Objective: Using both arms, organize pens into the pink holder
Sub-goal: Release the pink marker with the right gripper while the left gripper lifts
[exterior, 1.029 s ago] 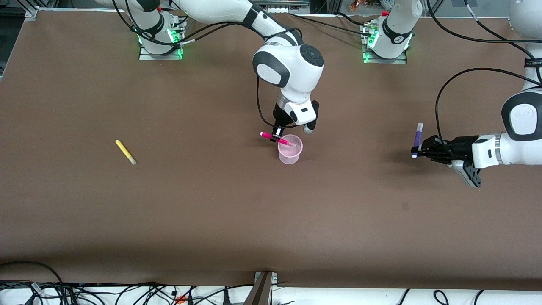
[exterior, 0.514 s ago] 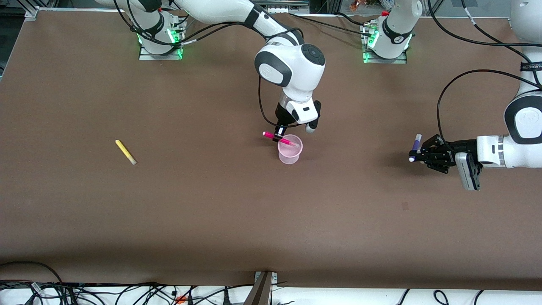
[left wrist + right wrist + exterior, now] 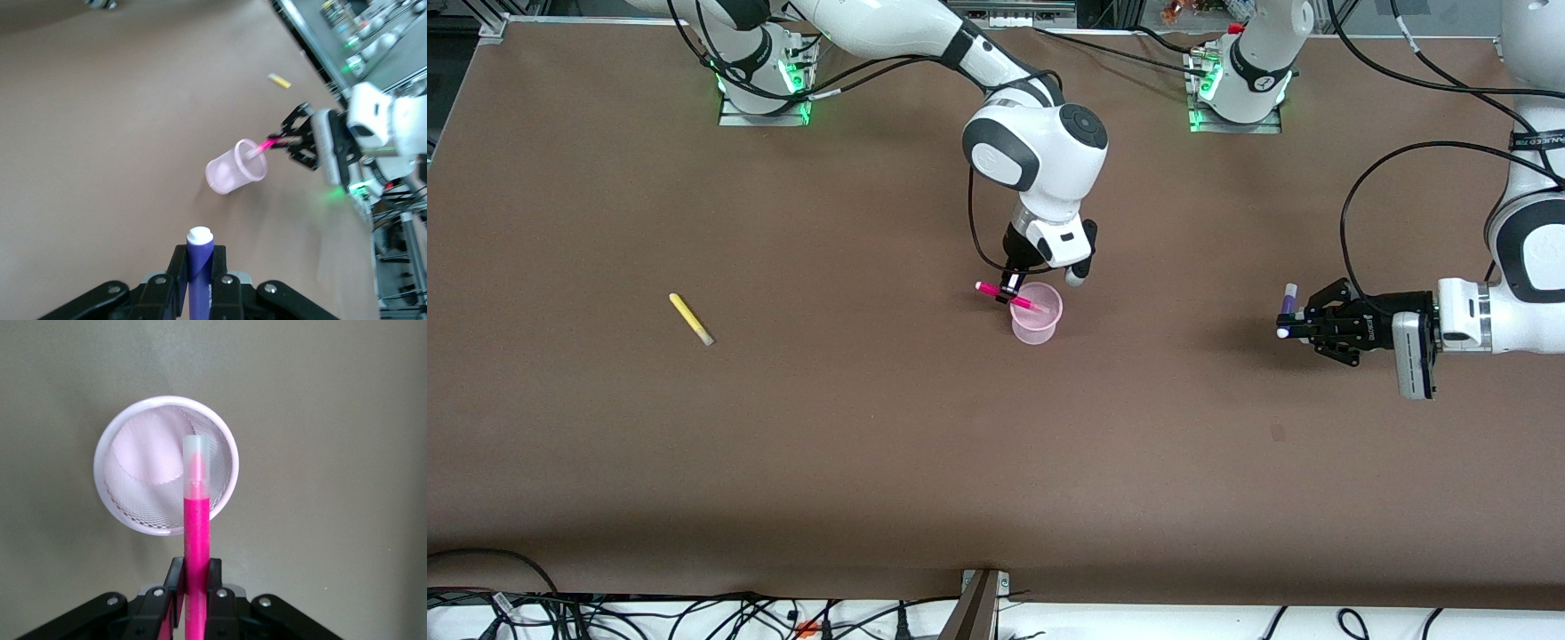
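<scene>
Pens: none in translucent pink round plastic cup [image 3: 1037, 322] yet. R gripper [image 3: 1011, 290] grasps magenta pen [image 3: 1005, 295] over rim, L gripper [image 3: 1294, 328] grasps purple pen [image 3: 1287, 304] well apart, yellow pen [image 3: 691, 319] on table.

Robotics lab: 2 white arms [image 3: 1040, 151] bolted to a brown counter [image 3: 871, 444], cables [image 3: 694, 613] tangled along its edge, aluminium framing [image 3: 489, 27].

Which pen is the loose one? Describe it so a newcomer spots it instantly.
Start from the brown table and go to the right arm's end of it, well away from the pink holder at mid-table. The yellow pen lies flat there, alone on the surface. The magenta pen and purple pen are both held in gripper fingers.
</scene>
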`<state>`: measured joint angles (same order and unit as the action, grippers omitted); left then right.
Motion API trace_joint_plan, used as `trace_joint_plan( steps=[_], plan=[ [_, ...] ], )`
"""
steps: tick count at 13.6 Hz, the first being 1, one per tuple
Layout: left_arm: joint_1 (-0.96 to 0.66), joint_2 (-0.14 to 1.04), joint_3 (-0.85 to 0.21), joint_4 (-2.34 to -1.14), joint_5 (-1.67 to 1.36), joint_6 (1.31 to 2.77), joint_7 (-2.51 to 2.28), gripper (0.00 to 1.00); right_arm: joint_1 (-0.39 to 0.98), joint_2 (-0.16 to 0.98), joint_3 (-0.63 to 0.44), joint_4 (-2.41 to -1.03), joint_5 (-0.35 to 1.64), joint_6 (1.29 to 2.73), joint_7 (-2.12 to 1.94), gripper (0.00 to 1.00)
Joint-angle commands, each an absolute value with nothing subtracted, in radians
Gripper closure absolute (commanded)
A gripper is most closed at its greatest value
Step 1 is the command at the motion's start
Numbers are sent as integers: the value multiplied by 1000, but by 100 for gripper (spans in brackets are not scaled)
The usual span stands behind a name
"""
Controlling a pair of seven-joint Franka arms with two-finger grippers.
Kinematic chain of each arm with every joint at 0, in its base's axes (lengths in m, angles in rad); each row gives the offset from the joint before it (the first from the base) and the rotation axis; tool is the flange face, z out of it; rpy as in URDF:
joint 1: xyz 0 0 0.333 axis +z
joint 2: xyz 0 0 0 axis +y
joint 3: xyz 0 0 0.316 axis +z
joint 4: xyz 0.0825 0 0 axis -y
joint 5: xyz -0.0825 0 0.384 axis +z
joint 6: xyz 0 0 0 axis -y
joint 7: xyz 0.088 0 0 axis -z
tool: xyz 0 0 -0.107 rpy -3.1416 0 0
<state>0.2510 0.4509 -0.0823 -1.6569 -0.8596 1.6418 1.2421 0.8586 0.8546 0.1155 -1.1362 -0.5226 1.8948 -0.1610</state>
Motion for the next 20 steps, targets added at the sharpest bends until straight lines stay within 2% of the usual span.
trace_joint_plan(
  steps=[1, 2, 3, 4, 6, 7, 8, 9, 12, 15, 18, 20],
  plan=[
    [262, 472, -86, -1629, -907, 1588, 1275, 100, 877, 873, 103, -1100, -543, 1887, -144, 85],
    [262, 471, -86, -1629, -926, 1582, 1276, 100, 877, 873, 103, -1100, -543, 1885, -143, 59],
    [262, 471, -86, -1629, -948, 1560, 1281, 100, 877, 871, 103, -1100, -543, 1885, -135, 45],
    [262, 471, -86, -1631, -987, 1534, 1299, 100, 877, 870, 103, -1100, -543, 1884, -135, 44],
    [264, 477, -84, -1632, -1035, 1499, 1324, 100, 877, 865, 98, -1098, -542, 1873, -138, 33],
    [265, 476, -84, -1632, -1045, 1494, 1324, 100, 877, 861, 97, -1098, -540, 1864, -138, 23],
    [265, 474, -86, -1632, -1057, 1480, 1321, 100, 877, 861, 95, -1098, -540, 1849, -141, 7],
    [265, 471, -84, -1629, -1074, 1464, 1312, 100, 873, 848, 94, -1098, -535, 1823, -147, 2],
    [253, 463, -107, -1629, -1077, 1460, 1338, 100, 809, 715, 95, -1101, -471, 1731, -175, 0],
    [252, 462, -204, -1632, -1095, 1502, 1474, 100, 656, 533, 81, -1106, -310, 1493, -175, 0],
    [247, 471, -293, -1654, -1097, 1630, 1647, 100, 481, 410, 60, -1106, -227, 1314, -173, 0],
    [236, 491, -359, -1683, -1109, 1756, 1762, 100, 439, 377, -19, -1106, -225, 1241, -173, 0]
  ],
)
